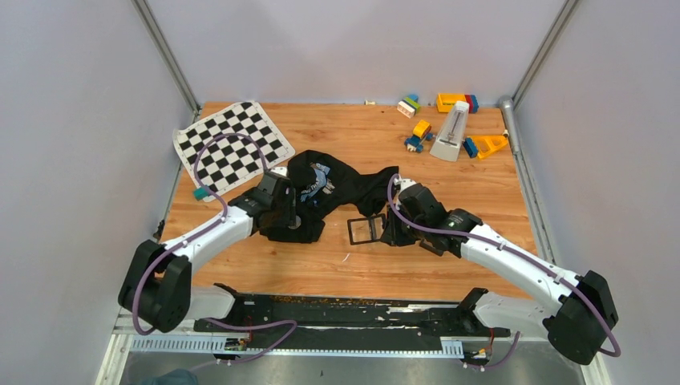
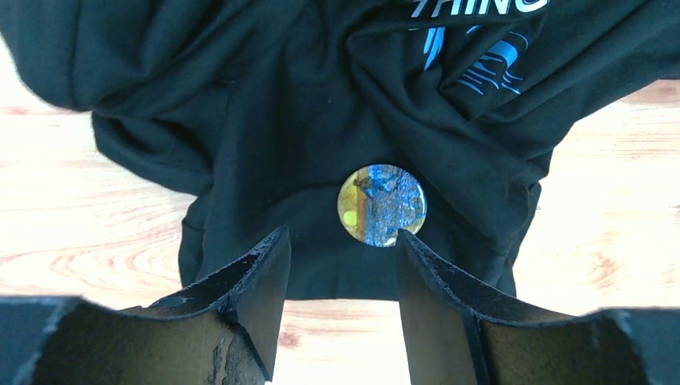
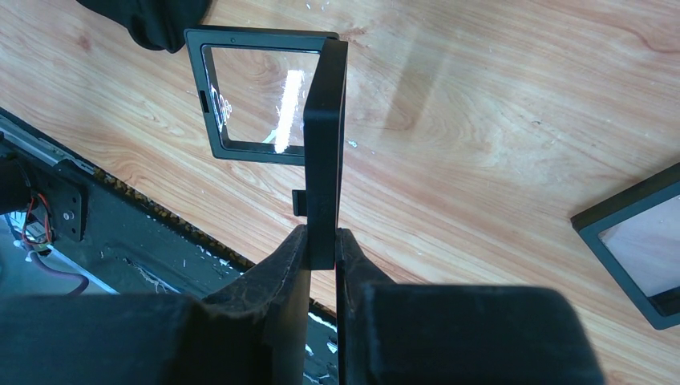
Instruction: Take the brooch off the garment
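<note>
Two end effectors are at work. The left end effector (image 2: 341, 241) stands spread just short of the brooch (image 2: 382, 205), which lies flat on the garment (image 2: 265, 120) near the cloth edge closest to it, nearer its right finger. The right end effector (image 3: 322, 238) is pinching a black frame (image 3: 325, 120) on edge over the table (image 3: 497, 120).

Step in hand, as judged: lining up on the brooch. The next move calls for a slight shift right, an advance, closure on the rim, then a pull clear of the cloth.

The brooch is a glossy round disc printed blue and yellow. Its fastening cannot be made out.
</note>
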`<state>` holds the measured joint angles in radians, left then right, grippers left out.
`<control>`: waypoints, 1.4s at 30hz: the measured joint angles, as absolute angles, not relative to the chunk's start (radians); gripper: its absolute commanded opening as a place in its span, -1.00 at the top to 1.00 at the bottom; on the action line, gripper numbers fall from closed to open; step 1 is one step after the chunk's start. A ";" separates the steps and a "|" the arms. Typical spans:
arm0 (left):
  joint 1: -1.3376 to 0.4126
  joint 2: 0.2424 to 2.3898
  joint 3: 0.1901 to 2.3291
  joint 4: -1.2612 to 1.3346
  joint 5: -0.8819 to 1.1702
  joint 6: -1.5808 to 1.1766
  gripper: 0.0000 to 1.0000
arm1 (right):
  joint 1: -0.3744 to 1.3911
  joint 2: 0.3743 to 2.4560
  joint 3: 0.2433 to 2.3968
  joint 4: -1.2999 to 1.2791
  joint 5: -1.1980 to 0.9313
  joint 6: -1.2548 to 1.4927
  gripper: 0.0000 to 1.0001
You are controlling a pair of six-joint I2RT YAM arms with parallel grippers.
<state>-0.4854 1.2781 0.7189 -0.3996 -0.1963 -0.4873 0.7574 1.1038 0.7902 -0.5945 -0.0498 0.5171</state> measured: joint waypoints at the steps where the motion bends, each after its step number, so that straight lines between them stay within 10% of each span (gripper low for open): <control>1: -0.480 1.295 0.726 -0.400 -0.189 -0.483 -0.17 | 0.756 1.104 0.790 -0.595 -0.050 0.517 1.00; 20: -0.476 1.521 0.815 -0.358 -0.083 -0.439 -0.30 | 0.751 1.115 0.790 -0.594 -0.073 0.510 1.00; 42: -0.465 1.410 0.873 -0.512 -0.083 -0.410 0.15 | 0.749 1.171 0.819 -0.594 -0.110 0.498 1.00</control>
<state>-0.4648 1.4097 0.8730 -0.5121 -0.0830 -0.4099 0.7490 1.1706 0.8188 -0.5941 -0.1101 0.4984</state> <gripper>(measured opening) 0.515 0.148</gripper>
